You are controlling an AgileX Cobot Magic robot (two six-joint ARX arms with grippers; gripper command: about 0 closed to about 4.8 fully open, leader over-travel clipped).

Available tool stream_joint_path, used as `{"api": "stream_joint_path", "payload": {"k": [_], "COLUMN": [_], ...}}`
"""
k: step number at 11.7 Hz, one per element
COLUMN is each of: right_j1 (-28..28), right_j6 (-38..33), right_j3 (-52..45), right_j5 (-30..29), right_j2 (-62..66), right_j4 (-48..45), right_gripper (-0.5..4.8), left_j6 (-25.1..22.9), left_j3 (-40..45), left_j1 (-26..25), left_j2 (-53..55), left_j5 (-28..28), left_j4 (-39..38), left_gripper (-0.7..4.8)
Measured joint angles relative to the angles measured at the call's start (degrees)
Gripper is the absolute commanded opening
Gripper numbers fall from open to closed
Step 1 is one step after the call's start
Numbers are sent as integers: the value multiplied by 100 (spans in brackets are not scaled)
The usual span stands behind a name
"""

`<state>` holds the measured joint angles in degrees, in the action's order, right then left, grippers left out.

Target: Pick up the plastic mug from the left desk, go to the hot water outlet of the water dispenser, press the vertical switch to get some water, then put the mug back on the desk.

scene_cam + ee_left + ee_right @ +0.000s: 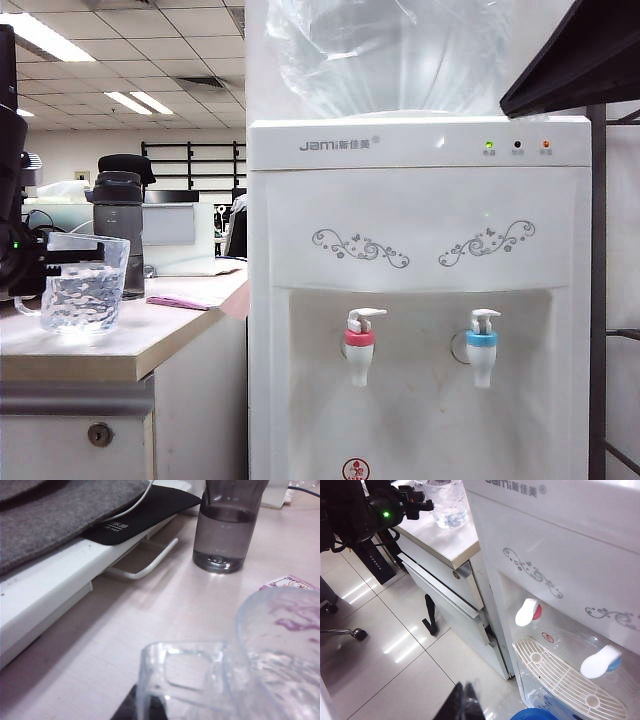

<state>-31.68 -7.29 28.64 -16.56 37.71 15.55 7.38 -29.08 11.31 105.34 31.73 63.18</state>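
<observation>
Open air fronts the hot water outlet (pixel 359 346); the left desk (pixel 130 345) edge stands just beside the water dispenser (pixel 420 250).

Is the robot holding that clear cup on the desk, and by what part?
Yes. The left gripper is shut on the plastic mug, gripping its clear loop handle. The right gripper is shut on nothing, off above the floor beside the water dispenser.

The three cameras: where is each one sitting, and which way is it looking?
Exterior view: sits facing the water dispenser head-on, the left desk beside it; the left end effector is shut on the plastic mug.
Left wrist view: sits low over the desk, looking past the mug toward a dark tumbler.
Right wrist view: sits high, looking down at floor, desk and dispenser; the shut right end effector shows.
All three share the mug.
</observation>
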Motion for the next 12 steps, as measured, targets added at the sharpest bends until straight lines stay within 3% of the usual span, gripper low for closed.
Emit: {"api": "stream_joint_path", "payload": {"k": [2, 3, 12], "right_j1": [0, 0, 0], "right_j6": [0, 0, 0], "right_j3": [2, 2, 2], "right_j5": [0, 0, 0], "right_j2": [0, 0, 0], "right_j4": [-2, -2, -2], "right_gripper": [-6, -6, -6], "left_j6": [-2, -2, 4], "left_j3": [0, -2, -2], "left_j1": [0, 0, -2], "left_j2": [0, 0, -2], "left_j5": [0, 0, 24], "left_j4": [-2, -4, -345], "left_gripper": [10, 103, 133]}}
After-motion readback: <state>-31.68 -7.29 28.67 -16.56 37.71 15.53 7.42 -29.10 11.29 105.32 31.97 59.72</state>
